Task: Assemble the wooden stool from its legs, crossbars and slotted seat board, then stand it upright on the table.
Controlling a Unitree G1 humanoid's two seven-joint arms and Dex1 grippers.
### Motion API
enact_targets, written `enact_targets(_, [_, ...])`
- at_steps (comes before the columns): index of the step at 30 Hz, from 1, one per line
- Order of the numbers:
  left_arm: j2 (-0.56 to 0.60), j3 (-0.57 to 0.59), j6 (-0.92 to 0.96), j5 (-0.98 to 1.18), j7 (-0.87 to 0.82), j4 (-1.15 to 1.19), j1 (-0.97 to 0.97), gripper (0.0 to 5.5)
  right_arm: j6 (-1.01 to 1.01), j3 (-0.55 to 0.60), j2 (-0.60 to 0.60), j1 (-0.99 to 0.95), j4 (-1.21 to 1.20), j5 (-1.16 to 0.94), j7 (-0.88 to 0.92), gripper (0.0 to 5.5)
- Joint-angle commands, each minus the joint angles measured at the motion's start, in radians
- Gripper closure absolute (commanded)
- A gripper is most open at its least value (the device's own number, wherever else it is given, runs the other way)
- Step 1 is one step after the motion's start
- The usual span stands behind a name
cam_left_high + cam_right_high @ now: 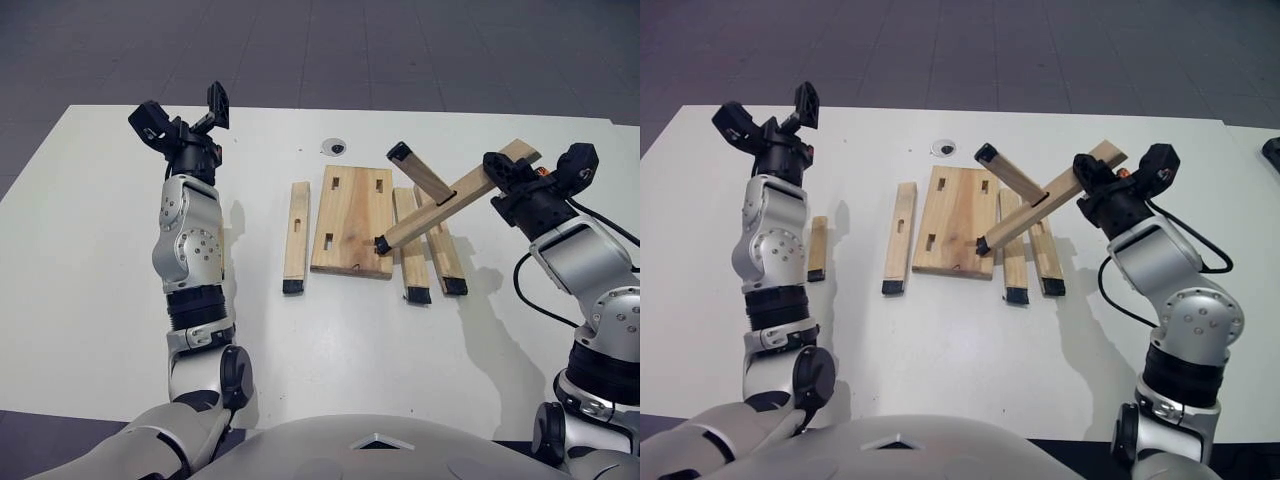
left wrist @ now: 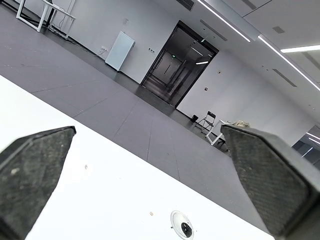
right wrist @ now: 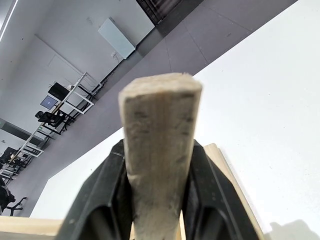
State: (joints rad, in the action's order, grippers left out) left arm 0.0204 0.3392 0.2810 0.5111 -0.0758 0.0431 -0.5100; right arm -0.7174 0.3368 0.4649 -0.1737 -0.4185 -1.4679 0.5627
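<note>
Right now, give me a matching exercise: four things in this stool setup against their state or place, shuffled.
Things:
1. left gripper
2. right gripper
3. seat board
4. lone leg

States:
A. flat on the table, slots showing
B. open, empty, raised above the table
C. shut on a slanted leg
D. lying flat just left of the board

Pairs: 1-B, 2-C, 3-A, 4-D

seat board (image 1: 352,215) flat | joined leg and crossbar tilted over it | leg (image 1: 296,235) flat beside
</note>
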Motion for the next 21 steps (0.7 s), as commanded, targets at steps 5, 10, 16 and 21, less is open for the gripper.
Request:
enact_targets(5, [0.001,-0.015,0.01,-0.003,-0.002,0.003,-0.034,0.1,0.013,-0.204,-0.023,0.08,-0.057,0.323,-0.095,4.47])
enact_targets(10, [-0.006,-0.021,0.013,-0.002,-0.009,-0.004,-0.042,0.1,0.053,-0.304,-0.065,0.062,-0.061,0.488,-0.162,4.47])
enact_targets(16, [-0.01,-0.021,0.02,0.001,-0.027,-0.019,-0.058,0.1,0.08,-0.333,-0.15,0.05,-0.024,0.622,-0.162,4.47])
enact_targets(21, [-0.016,-0.024,0.035,0.005,-0.051,-0.061,-0.05,0.1,0.034,-0.314,-0.166,0.067,-0.043,0.64,-0.184,4.47])
